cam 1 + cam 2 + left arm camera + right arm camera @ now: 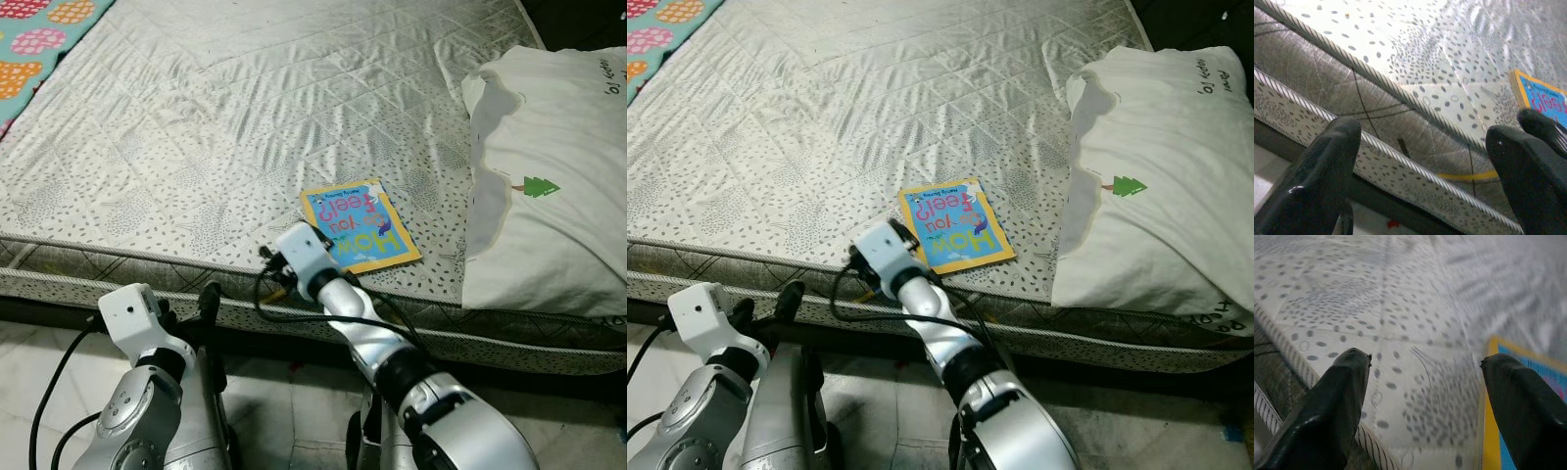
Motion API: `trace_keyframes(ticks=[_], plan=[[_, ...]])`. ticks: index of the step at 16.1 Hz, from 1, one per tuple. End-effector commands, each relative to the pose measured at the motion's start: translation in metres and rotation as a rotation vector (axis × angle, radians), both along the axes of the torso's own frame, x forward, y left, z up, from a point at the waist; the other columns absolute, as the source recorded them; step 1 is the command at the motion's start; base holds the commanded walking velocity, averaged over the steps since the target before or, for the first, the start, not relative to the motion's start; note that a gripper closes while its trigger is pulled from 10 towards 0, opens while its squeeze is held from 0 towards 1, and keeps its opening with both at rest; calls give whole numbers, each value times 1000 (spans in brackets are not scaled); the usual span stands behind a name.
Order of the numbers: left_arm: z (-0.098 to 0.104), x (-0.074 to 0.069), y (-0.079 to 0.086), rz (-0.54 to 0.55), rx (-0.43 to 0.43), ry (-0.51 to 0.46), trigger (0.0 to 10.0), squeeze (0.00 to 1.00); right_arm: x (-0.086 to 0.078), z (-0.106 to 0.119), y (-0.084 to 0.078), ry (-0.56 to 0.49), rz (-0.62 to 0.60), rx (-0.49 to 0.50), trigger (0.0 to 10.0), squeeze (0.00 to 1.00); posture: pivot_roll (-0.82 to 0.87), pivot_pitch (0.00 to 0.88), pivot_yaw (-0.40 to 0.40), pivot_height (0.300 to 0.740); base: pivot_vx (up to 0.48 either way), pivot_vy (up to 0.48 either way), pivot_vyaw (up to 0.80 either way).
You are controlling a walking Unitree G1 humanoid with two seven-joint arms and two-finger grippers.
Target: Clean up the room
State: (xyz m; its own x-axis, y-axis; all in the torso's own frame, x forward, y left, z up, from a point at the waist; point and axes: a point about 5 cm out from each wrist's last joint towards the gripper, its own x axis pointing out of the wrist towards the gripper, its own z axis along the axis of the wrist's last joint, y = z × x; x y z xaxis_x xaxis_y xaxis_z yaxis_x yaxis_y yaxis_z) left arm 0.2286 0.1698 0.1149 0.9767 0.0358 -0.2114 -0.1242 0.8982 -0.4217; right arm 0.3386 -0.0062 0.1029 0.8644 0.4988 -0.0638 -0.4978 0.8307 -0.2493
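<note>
We look down on a bare quilted mattress (pixel 245 117) with a children's book (pixel 359 225), blue cover with a yellow border, lying flat near its front edge. Taking the book as the centre of a clock face, a white pillow (pixel 554 186) with a small green tree printed on it sits at about three o'clock, apart from the book, and a bright patterned blanket (pixel 39 44) shows far off at about ten o'clock, at the mattress's far corner.

Our right gripper (pixel 1420 396) is over the mattress edge at about seven o'clock from the book, just beside its near corner. In the head views its fingers are hidden behind the white wrist housing, but the right wrist view shows them clearly: the two black fingers (pixel 1332 406) stand wide apart with nothing between them except dotted mattress fabric, and the book's yellow edge lies just by the inner side of one finger. We cannot tell whether that finger touches the book.

Our left gripper (pixel 1420 166) is lower, in front of the mattress's side, further round at about eight o'clock. Its wrist view shows the fingers (pixel 1322 171) spread apart and empty, facing the corded piping and side panel, with the book's corner beyond and the right gripper's dark finger near it. A pale tiled floor (pixel 39 372) lies below.
</note>
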Motion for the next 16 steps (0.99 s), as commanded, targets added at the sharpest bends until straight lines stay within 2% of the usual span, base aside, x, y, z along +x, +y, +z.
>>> trace_keyframes(ticks=[1, 2, 3, 5, 8, 9, 11, 13, 16], plan=[[-2, 0, 1, 17, 7, 5, 10000, 0, -10, -3, 15, 52, 9, 115, 10000, 0, 112, 179, -61, 521, 0, 0, 0], [1, 2, 4, 38, 25, -12, 10000, 0, -3, 2, 1, 61, -41, 193, 10000, 0, 108, 175, -60, 521, 0, 0, 0], [5, 5, 11, 68, 46, -41, 10000, 0, 6, 10, -21, 44, -91, 260, 10000, 0, 84, 164, -60, 521, 0, 0, 0], [9, 7, 14, 71, 86, -74, 10000, 0, 8, 12, -41, 49, -120, 320, 10000, 0, 70, 154, -60, 521, 0, 0, 0], [19, 12, 11, 66, 141, -150, 10000, 0, 3, 15, -90, 37, -220, 410, 10000, 0, 36, 117, -51, 521, 0, 0, 0], [19, 12, 10, 65, 149, -158, 10000, 0, 2, 15, -96, 34, -243, 426, 10000, 0, 36, 117, -51, 521, 0, 0, 0], [17, 16, 12, 67, 156, -164, 10000, 0, -4, 17, -122, 17, -346, 460, 10000, 0, 9, 93, -37, 521, 0, 0, 0], [16, 21, 11, 57, 162, -177, 10000, 0, -10, 18, -136, 10, -371, 456, 10000, 0, -10, 77, -26, 521, 0, 0, 0], [14, 30, 9, 51, 150, -187, 10000, 0, -10, 32, -139, 4, -351, 506, 10000, 0, -20, 60, -16, 540, 0, 0, 0]])
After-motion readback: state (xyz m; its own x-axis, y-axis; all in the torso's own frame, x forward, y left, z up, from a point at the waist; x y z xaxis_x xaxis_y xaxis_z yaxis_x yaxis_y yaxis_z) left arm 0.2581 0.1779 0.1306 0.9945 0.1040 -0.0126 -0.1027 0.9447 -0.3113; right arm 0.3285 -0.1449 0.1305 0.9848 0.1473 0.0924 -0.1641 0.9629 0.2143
